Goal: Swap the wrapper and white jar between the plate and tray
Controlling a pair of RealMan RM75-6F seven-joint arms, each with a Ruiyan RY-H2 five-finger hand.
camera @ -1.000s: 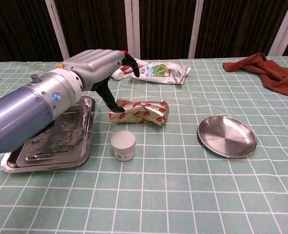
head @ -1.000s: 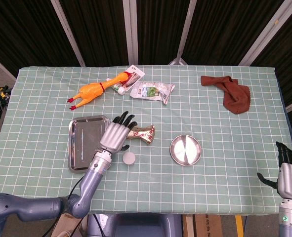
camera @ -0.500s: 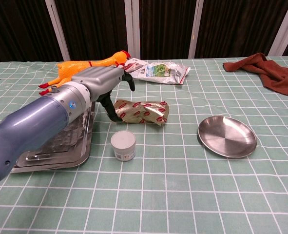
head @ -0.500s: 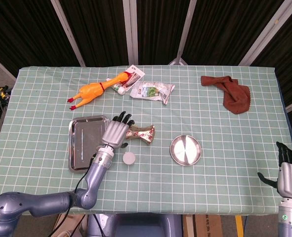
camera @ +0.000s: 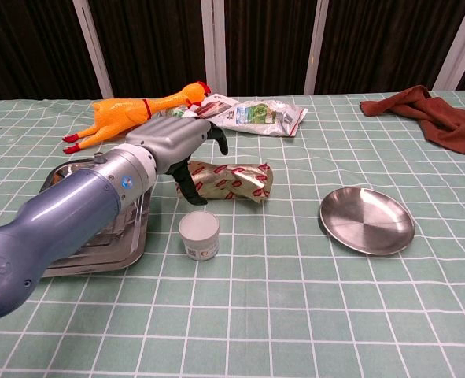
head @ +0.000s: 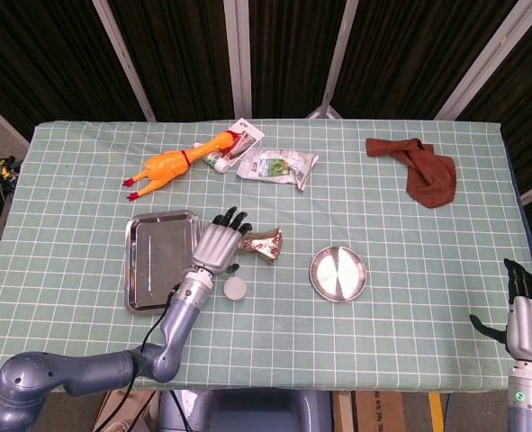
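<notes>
Dropped lower and nearer since before: left hand (camera: pixel 177 146), fingers spread, empty, over wrapper's (camera: pixel 230 181) left end. White jar (camera: pixel 199 235) on cloth, near. Plate (camera: pixel 366 220) right, tray (head: pixel 157 258) left. Right hand (head: pixel 528 315) open, near right.

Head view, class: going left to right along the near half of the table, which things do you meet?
Tray → left hand → white jar → wrapper → plate → right hand.
</notes>
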